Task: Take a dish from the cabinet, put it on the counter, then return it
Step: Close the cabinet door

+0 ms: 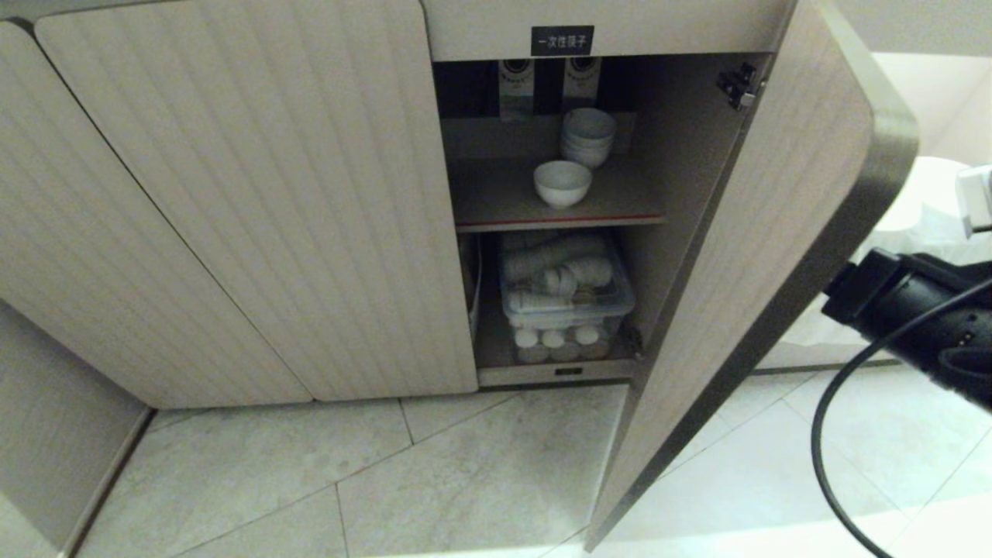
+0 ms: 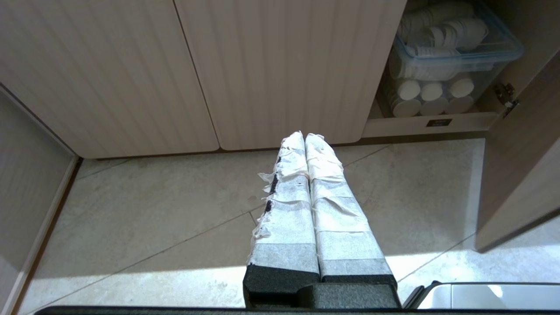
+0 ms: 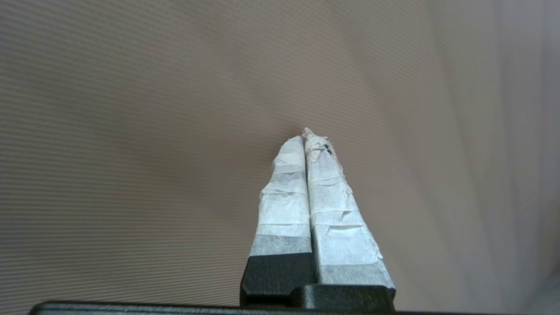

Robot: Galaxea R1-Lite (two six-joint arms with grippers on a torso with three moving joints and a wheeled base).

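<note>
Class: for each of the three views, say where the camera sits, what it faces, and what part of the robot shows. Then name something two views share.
Head view: from the robot's head, looking down at the open cabinet, with the dish on its shelf; the right arm's black casing shows.
Left wrist view: behind the shut left pincer, facing the floor and closed doors.
Right wrist view: behind the shut right pincer, facing a ribbed panel.
Shared: the clear bin of cups appears in both head and left wrist views.

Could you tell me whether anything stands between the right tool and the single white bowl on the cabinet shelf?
Yes: the open cabinet door stands between them. The right tool, shut, faces the door's fluted outer side, while the bowl sits on the upper shelf inside. In front of the bowl the shelf looks free.
</note>
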